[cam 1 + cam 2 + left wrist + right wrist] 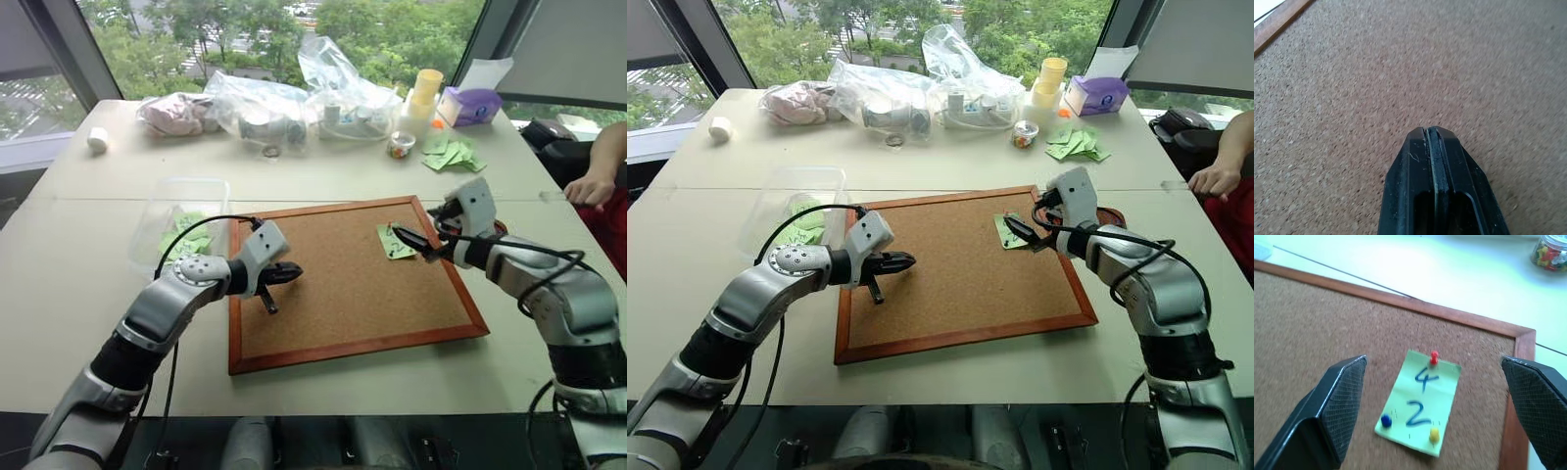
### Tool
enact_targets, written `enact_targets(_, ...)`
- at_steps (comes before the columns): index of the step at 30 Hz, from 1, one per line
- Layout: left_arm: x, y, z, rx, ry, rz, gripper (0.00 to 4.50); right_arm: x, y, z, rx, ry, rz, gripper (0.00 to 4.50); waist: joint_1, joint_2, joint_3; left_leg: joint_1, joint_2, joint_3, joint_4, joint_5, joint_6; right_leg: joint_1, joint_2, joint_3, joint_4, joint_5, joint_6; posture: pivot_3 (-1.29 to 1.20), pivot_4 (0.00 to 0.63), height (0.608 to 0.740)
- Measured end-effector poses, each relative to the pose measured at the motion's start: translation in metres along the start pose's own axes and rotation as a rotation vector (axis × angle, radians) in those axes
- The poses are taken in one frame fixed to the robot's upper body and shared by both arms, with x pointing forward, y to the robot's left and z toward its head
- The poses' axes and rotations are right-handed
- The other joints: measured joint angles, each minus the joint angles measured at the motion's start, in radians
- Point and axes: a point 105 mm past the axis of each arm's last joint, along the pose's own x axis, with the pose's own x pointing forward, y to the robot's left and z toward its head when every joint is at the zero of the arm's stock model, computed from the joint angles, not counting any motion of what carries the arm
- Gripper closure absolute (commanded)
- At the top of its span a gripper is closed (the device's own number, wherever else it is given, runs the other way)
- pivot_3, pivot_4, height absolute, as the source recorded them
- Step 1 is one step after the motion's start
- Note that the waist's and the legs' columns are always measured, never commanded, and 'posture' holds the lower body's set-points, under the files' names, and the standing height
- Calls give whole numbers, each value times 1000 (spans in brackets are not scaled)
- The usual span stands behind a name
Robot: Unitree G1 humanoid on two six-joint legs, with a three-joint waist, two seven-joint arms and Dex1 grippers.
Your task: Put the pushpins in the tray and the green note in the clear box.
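The green note (1420, 401), marked 4 and 2, lies pinned at the right end of the corkboard (343, 294). Three pushpins hold it: a red one (1434, 357) at one end, a blue one (1386, 420) and a yellow one (1434, 434) at the other. My right gripper (416, 243) hovers open just over the note, one finger on each side of it. My left gripper (282, 277) is shut and empty over the board's left part. The tray (1113, 216) peeks out behind my right wrist. The clear box (181, 211) stands left of the board with green slips inside.
Clear plastic bags (294, 98), a jar of pins (401, 145), yellow cups (426, 90), a purple tissue box (470, 105) and a bunch of green slips (453, 155) line the far side. A person's hand (591, 186) rests at the right edge.
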Motion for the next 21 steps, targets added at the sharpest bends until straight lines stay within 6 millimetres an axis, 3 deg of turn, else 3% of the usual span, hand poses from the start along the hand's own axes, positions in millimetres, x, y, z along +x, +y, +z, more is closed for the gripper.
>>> enact_targets(9,1,-8,1,-13,0,-29,4432,37,-4,-19,23,31,33,0,0,0,0,0,0,0,0,0,0,0,-1,0,1,0,0,0,150,738)
enact_targets(16,2,-13,1,-28,-3,-39,4432,42,-3,-25,34,37,68,0,-1,1,0,0,0,1,1,0,0,0,-2,0,1,0,0,0,150,738)
enact_targets(19,2,-13,1,-29,-4,-39,4500,44,-5,-22,29,29,68,876,0,1,0,0,0,1,0,0,0,0,-2,0,1,0,0,0,150,738)
enact_targets(21,2,-13,1,-29,-4,-39,4500,46,-3,-21,29,24,75,1825,0,1,0,0,0,1,1,0,0,0,-2,0,1,0,0,0,150,738)
